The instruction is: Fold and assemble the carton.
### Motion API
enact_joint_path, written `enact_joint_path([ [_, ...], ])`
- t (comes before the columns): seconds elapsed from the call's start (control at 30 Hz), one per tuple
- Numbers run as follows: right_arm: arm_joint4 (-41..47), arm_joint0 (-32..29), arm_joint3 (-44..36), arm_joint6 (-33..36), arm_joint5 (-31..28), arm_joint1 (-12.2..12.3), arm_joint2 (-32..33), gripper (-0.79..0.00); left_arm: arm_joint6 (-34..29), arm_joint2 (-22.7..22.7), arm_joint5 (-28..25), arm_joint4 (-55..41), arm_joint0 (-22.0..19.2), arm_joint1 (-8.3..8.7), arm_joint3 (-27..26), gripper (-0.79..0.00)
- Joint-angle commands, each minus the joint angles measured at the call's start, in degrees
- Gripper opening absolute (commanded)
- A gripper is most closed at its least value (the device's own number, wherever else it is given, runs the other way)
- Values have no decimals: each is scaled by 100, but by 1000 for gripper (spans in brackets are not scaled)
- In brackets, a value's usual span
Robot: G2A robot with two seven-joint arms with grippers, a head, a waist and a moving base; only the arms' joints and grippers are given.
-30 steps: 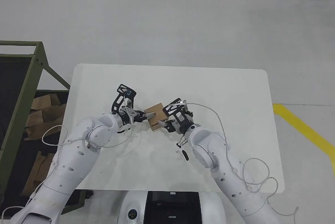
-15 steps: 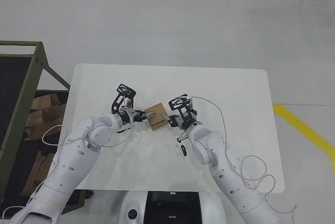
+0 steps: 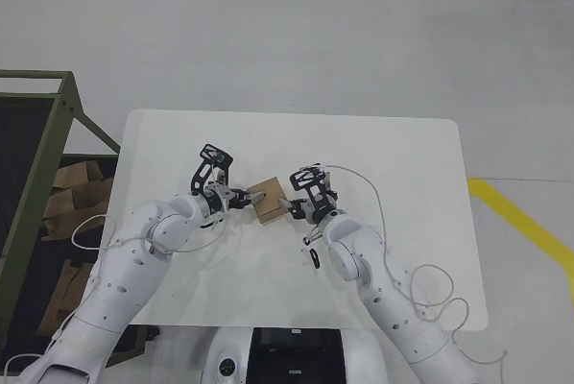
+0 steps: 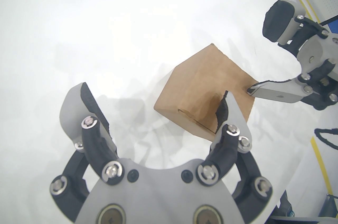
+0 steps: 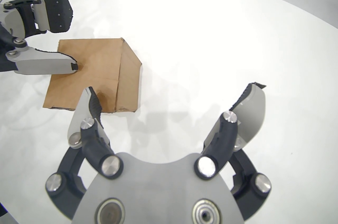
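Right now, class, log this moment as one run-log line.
carton: folded, on table | left gripper: open, one fingertip on carton | right gripper: open, one fingertip on carton

Carton [image 5: 92,71] is lying on the table [image 5: 211,24]. Right gripper [image 5: 170,101] is standing wide open, one finger over the carton's edge. Left gripper [image 5: 66,40] is resting one fingertip on its top.

White table [image 3: 402,154] with rounded corners, bearing a single brown carton [image 3: 268,190].
Stands folded into a box directly on the bare top, near the middle and well apart from every edge, with plain cardboard faces and one flap seam showing.
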Motion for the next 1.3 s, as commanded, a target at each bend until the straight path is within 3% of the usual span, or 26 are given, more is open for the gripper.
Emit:
enact_joint_path([
  [0.0,14,8,30,1,-6,-4,0,0,-15,-5,6,3,6,-1,-4,0],
  [0.33,43,-78,-70,-69,-73,9,104,0,4,-106,-3,-9,93,6,-138,0],
  [0.77,93,-353,-464,-75,-615,112,416,0,-51,-763,112,58,604,116,-399,0],
  [1.27,71,-432,-548,-53,-695,150,545,0,-54,-394,542,243,363,22,-72,0],
])
